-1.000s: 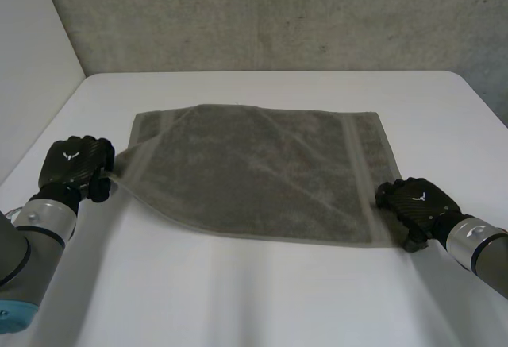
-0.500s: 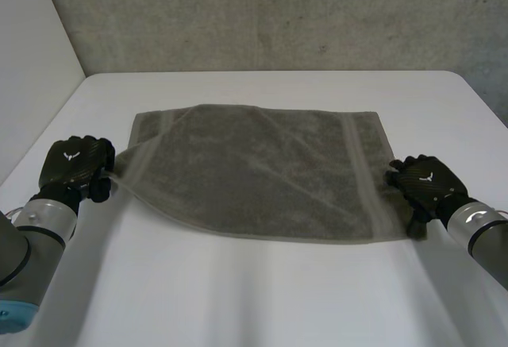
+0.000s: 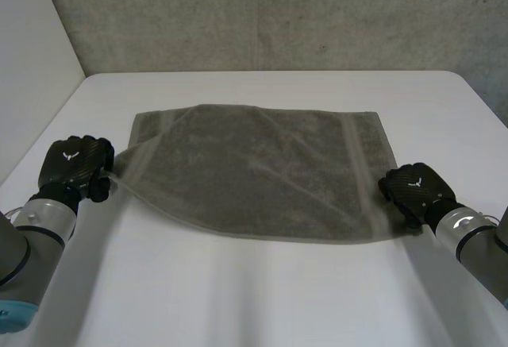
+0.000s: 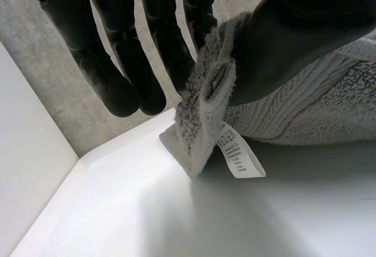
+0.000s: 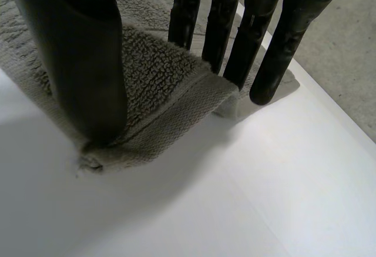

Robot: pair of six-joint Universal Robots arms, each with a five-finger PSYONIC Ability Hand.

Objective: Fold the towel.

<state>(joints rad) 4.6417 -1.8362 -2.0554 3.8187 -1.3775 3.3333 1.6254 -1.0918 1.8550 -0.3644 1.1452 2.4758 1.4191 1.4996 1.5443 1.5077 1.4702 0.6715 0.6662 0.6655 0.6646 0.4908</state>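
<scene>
A grey towel (image 3: 254,172) lies spread on the white table (image 3: 238,291), its near left part drawn up slightly. My left hand (image 3: 71,164) sits at the towel's left corner. In the left wrist view the thumb (image 4: 294,33) and fingers (image 4: 170,51) pinch that bunched corner (image 4: 205,98), and a white care label (image 4: 238,157) hangs below it. My right hand (image 3: 413,190) is at the near right corner. In the right wrist view its thumb (image 5: 88,63) presses on top of the corner (image 5: 164,86) while the straight fingers (image 5: 264,51) reach under its raised edge.
A grey wall (image 3: 278,13) stands behind the table's far edge. The table's left edge runs close beside my left hand, with a pale panel (image 3: 32,61) beyond it. Bare white table lies in front of the towel.
My right hand has stayed at the towel's near right corner and its thumb and fingers have drawn together on it. The left hand has kept its grip and place.
</scene>
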